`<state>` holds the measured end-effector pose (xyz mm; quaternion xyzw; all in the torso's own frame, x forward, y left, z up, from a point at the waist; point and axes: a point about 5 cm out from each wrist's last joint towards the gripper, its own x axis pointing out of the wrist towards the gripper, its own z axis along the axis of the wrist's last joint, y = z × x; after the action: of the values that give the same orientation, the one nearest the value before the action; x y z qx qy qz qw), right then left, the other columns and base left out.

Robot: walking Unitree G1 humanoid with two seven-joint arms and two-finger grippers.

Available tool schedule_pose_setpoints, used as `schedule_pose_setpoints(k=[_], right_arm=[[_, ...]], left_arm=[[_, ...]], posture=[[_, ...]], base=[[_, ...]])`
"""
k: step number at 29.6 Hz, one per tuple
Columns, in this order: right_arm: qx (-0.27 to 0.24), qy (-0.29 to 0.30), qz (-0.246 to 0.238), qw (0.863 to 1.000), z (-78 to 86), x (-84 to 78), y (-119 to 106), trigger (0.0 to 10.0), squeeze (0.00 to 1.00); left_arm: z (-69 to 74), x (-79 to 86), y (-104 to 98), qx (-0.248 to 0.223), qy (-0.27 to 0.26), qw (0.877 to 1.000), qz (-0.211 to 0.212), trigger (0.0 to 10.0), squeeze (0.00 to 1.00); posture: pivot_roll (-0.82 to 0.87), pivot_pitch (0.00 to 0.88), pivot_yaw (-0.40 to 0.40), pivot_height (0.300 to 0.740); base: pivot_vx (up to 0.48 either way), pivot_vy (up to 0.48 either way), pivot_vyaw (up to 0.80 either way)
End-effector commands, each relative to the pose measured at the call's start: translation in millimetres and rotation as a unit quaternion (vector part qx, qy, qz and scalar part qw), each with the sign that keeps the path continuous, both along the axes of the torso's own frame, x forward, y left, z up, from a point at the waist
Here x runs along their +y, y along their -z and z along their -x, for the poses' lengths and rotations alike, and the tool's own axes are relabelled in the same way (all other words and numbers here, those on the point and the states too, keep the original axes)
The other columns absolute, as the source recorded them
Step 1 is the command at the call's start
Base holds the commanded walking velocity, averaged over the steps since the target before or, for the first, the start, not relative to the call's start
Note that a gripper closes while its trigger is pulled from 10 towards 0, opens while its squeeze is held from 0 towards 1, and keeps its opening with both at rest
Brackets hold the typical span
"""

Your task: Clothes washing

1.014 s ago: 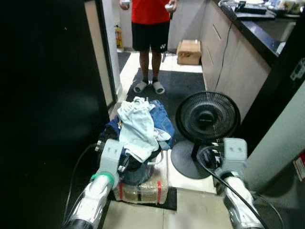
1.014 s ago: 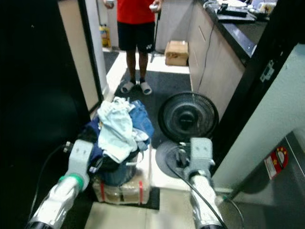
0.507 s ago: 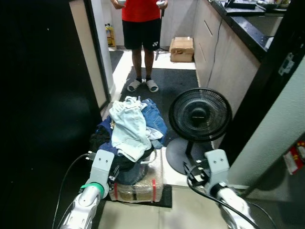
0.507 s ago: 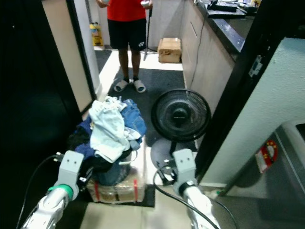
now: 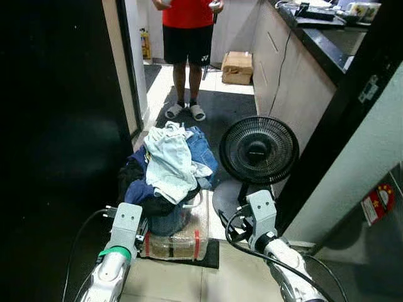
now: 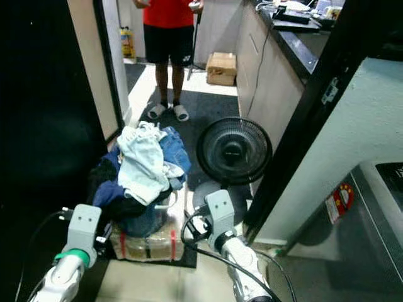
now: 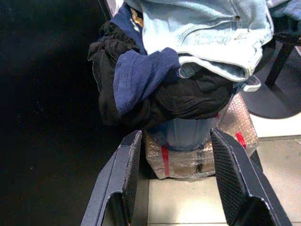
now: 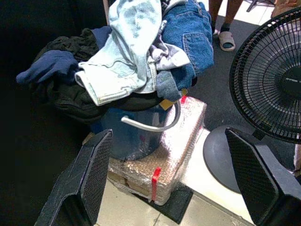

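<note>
A heap of clothes [image 5: 170,167], pale denim on top with blue jeans, a navy piece and a black piece beneath, overflows a blue bucket [image 5: 167,220]. The bucket stands on a bubble-wrapped package [image 5: 184,242] on the floor. My left arm [image 5: 124,221] is low beside the bucket's left. My left gripper [image 7: 175,135] is open and faces the bucket and the black cloth from a short way off. My right arm [image 5: 261,214] is to the right of the package. My right gripper [image 8: 169,134] is open wide, apart from the bucket's white handle [image 8: 153,123].
A black floor fan [image 5: 258,151] stands just right of the heap. A person [image 5: 187,38] in a red shirt stands in the corridor beyond, near a cardboard box [image 5: 238,67]. A dark door [image 5: 56,126] closes the left side and a counter [image 5: 327,38] runs along the right.
The camera has hardly moved and the heap looks about as far away. Both arms sit lower and nearer to me, the left one still close to the heap. The clothes lie as before.
</note>
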<state>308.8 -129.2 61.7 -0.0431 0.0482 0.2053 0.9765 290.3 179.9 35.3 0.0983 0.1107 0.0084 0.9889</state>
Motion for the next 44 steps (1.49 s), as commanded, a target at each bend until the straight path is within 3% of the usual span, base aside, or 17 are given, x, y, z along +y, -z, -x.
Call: schedule_pose_setpoints(k=[1, 11, 38, 44], right_arm=[[0.005, 0.005, -0.001, 1.0, 2.1, -3.2, 4.3, 10.0, 0.0], [0.003, 0.017, 0.0, 1.0, 3.7, -8.5, 6.9, 10.0, 0.0], [0.001, 0.022, 0.001, 1.0, 1.0, -8.5, 7.2, 10.0, 0.0], [0.0, 0.023, 0.001, 1.0, 1.1, -9.5, 7.4, 10.0, 0.0]], left_arm=[[3.0, 0.0, 4.5, 0.007, -0.003, 1.0, -0.001, 10.0, 0.0], [-1.8, -5.4, 1.9, -0.004, 0.004, 1.0, -0.002, 10.0, 0.0], [-4.5, -5.7, 0.9, -0.01, 0.002, 1.0, -0.002, 10.0, 0.0], [-5.0, -5.4, 1.1, -0.008, -0.001, 1.0, -0.004, 10.0, 0.0]], posture=[[0.01, 0.051, -0.01, 0.74], [-0.01, 0.053, 0.001, 0.74], [0.0, 0.054, 0.004, 0.74], [0.0, 0.052, 0.008, 0.74]], base=[[0.0, 0.0, 0.0], [0.08, 0.0, 0.0], [0.465, 0.0, 0.0], [0.0, 0.0, 0.0]])
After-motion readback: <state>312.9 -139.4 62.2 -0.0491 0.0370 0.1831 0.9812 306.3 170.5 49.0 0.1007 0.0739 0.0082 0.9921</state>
